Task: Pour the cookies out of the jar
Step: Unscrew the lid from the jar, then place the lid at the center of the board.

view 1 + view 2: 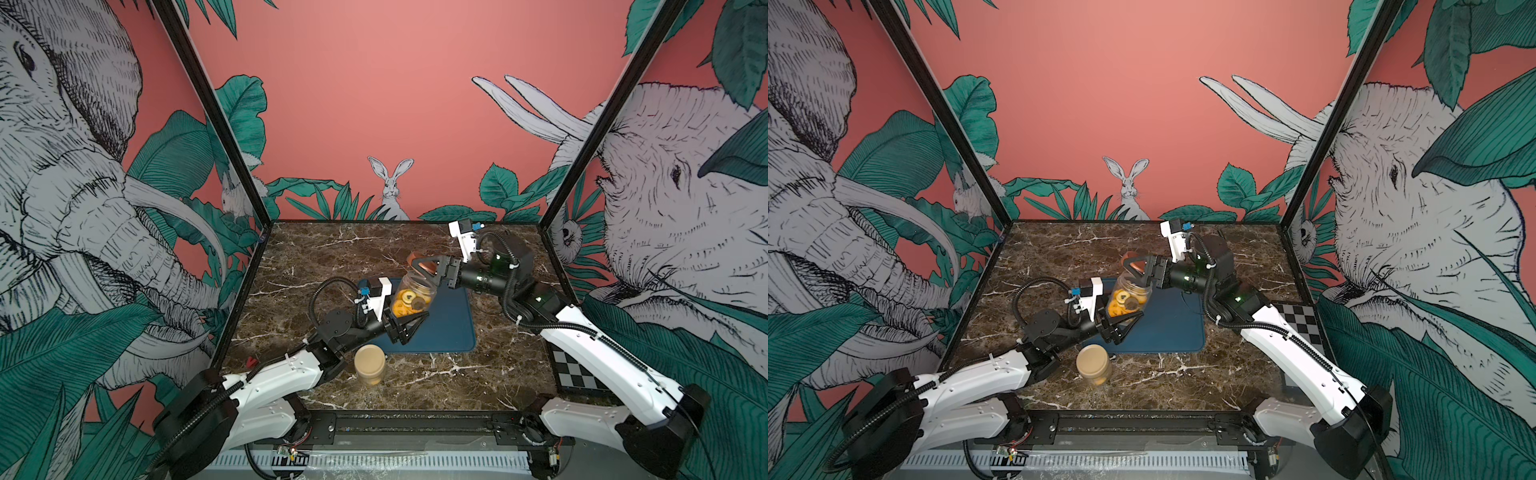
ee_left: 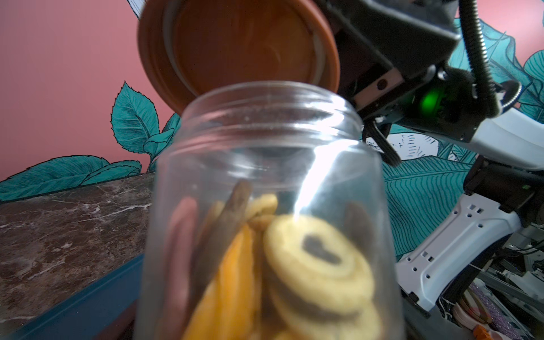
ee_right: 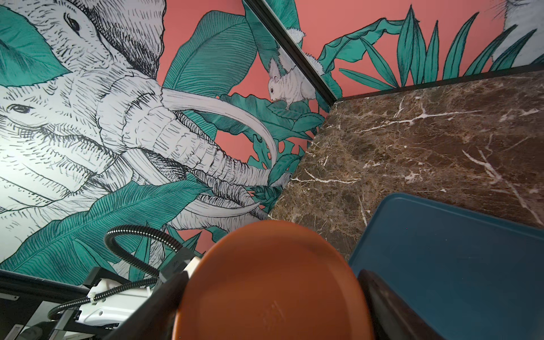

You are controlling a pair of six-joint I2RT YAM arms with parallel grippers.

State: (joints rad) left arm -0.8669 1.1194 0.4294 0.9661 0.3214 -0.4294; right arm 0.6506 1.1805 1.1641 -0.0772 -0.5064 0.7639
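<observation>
So the left gripper (image 1: 406,321) is clamped on the base end of the clear plastic jar (image 1: 415,291), holding it over the far-left part of the dark blue flat rectangular tray (image 1: 451,328). The jar hangs well above the tray. The jar is tilted, with its open mouth pointing up and away toward the back wall. The small orange-yellow and brown cookies (image 1: 409,305) are all still piled in its lower half. In the left wrist view you can see them through the wall: a yellow ring cookie (image 2: 312,259) pressed against the plastic, with orange and brown ones on edge beside it. The right gripper (image 1: 429,266) has its fingers (image 3: 164,297) closed on either side of the rust-brown round lid (image 1: 422,265). The lid is off the jar and sits just beside the mouth, its hollow underside facing the left wrist camera. A second jar with a cream lid (image 1: 368,360) stands upright on the brown marble table (image 1: 332,249), just off the tray's near-left corner.
</observation>
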